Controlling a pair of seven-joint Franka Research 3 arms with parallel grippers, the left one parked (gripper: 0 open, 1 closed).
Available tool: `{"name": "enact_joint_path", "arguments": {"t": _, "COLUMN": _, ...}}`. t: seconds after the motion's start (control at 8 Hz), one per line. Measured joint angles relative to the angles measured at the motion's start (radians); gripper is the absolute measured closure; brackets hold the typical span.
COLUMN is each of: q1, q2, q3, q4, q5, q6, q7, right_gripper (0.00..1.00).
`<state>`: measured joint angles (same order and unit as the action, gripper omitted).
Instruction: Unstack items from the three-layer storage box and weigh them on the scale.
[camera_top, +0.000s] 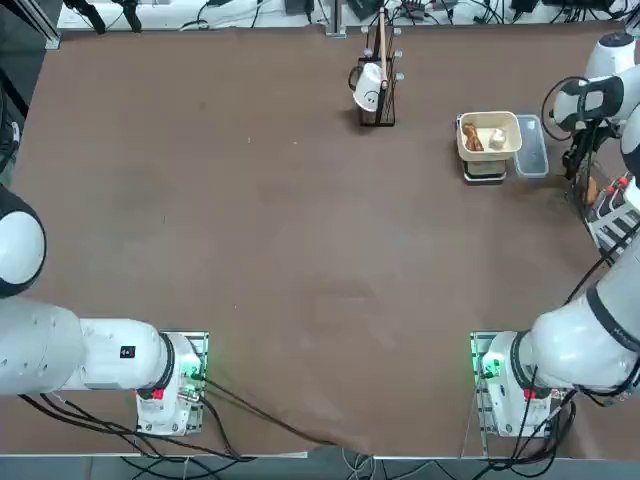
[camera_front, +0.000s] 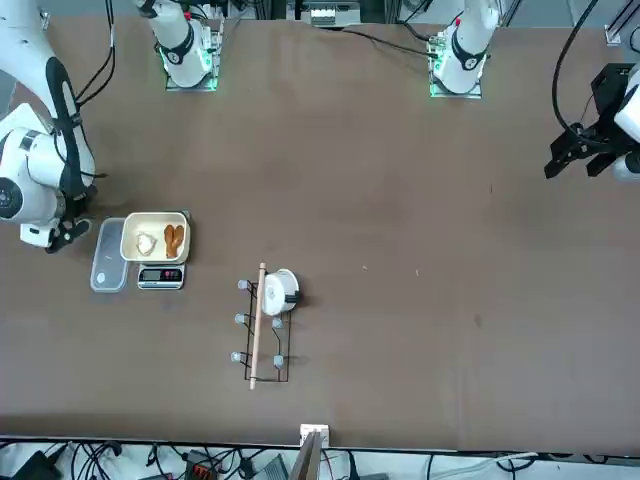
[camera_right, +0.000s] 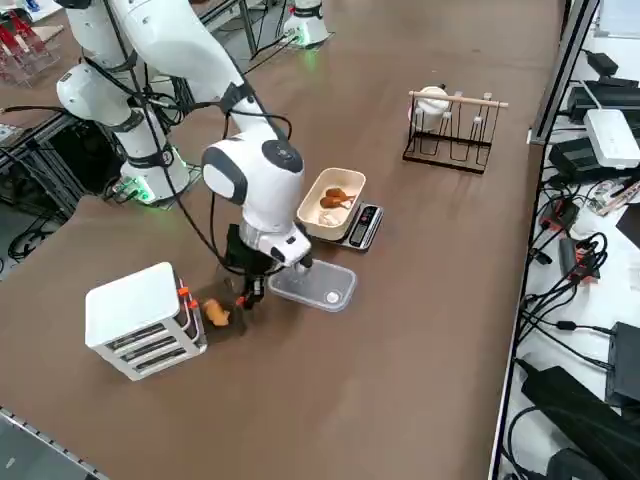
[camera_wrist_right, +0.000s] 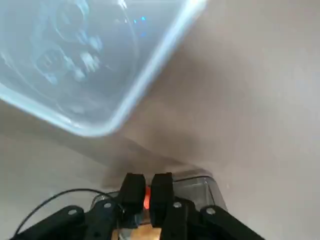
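Two pieces (camera_right: 336, 199) are sat in the scale (camera_right: 345, 212), the clear container (camera_right: 315, 285) just beside it, between scale and storage box (camera_right: 140, 318).

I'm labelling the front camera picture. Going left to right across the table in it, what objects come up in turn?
Clear rectangular plastic container → small dark-based scale with cream bowl-like tray → black wire stand holding a white cup. The right gripper sits at the far left, beside the container.

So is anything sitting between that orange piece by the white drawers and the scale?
Yes: the clear container lies flat between the orange piece and the scale. It is low, so a lifted piece would probably clear it. The right gripper, beside the piece, is shut on a red-orange part.
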<state>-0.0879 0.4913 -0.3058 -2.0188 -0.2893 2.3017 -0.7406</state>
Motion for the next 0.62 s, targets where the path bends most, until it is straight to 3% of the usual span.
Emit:
{"name": "enact_joint_path", "arguments": {"t": 0.38, "q1": 0.008, "q2": 0.002, "q3": 0.015, "q4": 0.020, "q5": 0.029, "q6": -0.027, "q7": 0.000, "right_gripper": 0.89}}
{"name": "enact_joint_path", "arguments": {"t": 0.62, "q1": 0.008, "q2": 0.003, "q3": 0.013, "q4": 0.026, "q5": 0.049, "q6": -0.033, "q7": 0.000, "right_gripper": 0.96}}
